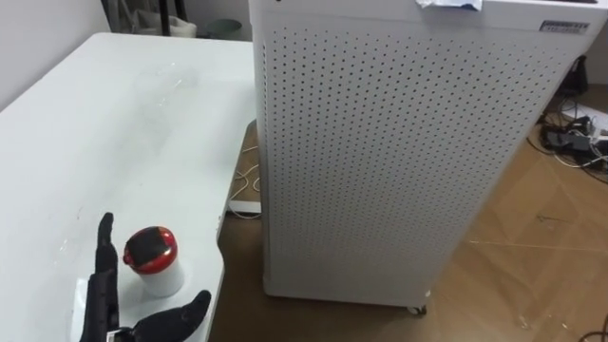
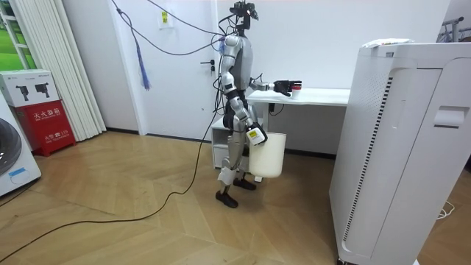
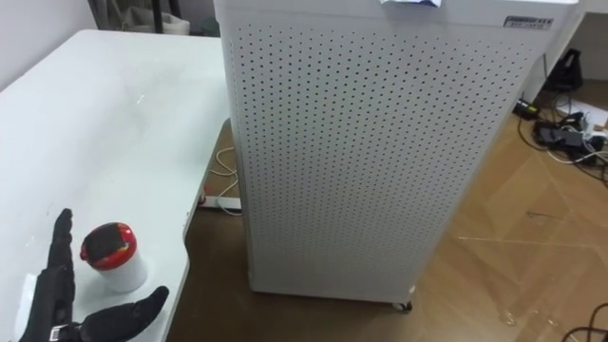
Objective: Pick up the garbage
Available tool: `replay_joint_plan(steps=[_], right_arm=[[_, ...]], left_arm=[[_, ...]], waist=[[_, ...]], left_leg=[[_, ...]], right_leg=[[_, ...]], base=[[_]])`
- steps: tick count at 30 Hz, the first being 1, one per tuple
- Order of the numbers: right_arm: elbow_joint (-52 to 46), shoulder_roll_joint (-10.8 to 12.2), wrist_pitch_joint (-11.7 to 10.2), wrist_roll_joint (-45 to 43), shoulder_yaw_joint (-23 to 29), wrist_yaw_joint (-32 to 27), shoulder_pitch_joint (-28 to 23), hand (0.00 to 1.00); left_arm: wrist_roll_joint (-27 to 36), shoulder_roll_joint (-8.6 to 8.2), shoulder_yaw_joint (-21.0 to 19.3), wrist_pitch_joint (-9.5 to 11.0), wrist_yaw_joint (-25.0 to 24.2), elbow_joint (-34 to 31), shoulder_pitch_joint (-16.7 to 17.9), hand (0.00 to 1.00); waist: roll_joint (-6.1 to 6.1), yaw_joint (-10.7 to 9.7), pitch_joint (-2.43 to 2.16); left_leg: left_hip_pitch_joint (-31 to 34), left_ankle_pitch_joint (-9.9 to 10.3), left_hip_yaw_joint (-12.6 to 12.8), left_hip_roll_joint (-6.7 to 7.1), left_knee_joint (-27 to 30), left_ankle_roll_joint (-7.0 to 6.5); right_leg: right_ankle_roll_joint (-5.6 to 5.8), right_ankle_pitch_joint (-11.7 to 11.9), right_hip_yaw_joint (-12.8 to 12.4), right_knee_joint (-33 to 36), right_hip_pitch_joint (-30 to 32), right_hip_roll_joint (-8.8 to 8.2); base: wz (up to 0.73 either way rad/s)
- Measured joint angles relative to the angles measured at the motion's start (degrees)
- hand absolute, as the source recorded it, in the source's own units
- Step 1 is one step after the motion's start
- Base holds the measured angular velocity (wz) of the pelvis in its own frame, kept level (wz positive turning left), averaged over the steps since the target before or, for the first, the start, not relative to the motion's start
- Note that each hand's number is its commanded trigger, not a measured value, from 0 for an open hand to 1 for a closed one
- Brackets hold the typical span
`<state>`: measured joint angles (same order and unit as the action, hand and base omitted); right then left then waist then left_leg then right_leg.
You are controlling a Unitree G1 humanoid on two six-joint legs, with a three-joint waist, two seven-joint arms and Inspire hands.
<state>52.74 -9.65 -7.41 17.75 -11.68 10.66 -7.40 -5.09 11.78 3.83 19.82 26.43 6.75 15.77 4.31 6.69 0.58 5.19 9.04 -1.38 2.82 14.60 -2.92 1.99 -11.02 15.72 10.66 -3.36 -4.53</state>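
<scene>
Left robot hand (image 1: 99, 293) splayed around red-capped jar (image 1: 152, 261), white table (image 1: 114, 123)

Clearance, table edge to unit.
Table (image 1: 114, 142) top lies open ahead of the left hand (image 1: 100, 299); a jar (image 1: 152, 261) stands just beside its straight fingers. A tall perforated unit (image 1: 399, 152) blocks the right, leaving a narrow gap with cables (image 1: 249, 180) on the floor.
</scene>
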Motion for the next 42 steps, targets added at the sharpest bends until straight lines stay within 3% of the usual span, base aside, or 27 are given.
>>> replay_joint_plan(steps=[8,18,27,32,42], right_arm=[[0.23,-0.27,0.00,-1.25,0.00,0.00,-1.24,1.00],[0.20,-0.40,0.00,-1.28,-0.06,-0.06,-1.60,1.00],[0.47,-0.32,-0.04,-2.66,-0.56,0.02,-2.38,1.00],[0.43,-0.32,-0.04,-2.62,-0.54,0.26,-2.65,1.00],[-0.23,0.01,0.06,-2.54,-0.54,0.70,-2.98,1.00]], left_arm=[[0.00,-0.03,-3.10,0.01,1.22,-0.03,-0.30,0.00],[-0.01,-0.01,-3.50,0.03,3.43,-0.02,-2.87,0.00],[-0.01,-0.03,-3.51,0.02,3.02,0.18,-4.33,0.00],[-0.02,-0.09,-3.52,0.00,1.64,0.34,-4.63,0.00],[-0.01,-0.81,-3.01,-0.64,-0.46,6.04,-6.92,0.00]], waist=[[-1.00,-0.14,-0.27],[-1.62,-0.23,-0.08],[-1.34,-1.31,0.40],[-1.34,-1.67,0.37],[-1.15,-2.33,0.09]], left_leg=[[-0.69,0.00,0.02,-0.01,-0.12,0.01],[-0.80,-0.01,0.06,-0.02,-0.09,0.01],[-0.79,0.00,0.47,-0.08,-0.22,0.01],[-0.98,0.00,1.26,-0.20,-0.36,0.01],[-2.28,-0.01,1.40,-0.20,-0.81,0.00]], right_leg=[[0.00,0.00,-0.01,0.00,-0.64,0.01],[0.00,0.00,-0.01,-0.02,-0.76,0.02],[0.00,0.00,-0.16,-0.07,-0.74,0.02],[0.00,0.00,-1.38,-0.06,-0.65,0.06],[0.00,0.00,-1.27,-0.06,-1.54,0.01]], base=[[0.00],[0.00],[0.00],[-0.09],[-0.01]])
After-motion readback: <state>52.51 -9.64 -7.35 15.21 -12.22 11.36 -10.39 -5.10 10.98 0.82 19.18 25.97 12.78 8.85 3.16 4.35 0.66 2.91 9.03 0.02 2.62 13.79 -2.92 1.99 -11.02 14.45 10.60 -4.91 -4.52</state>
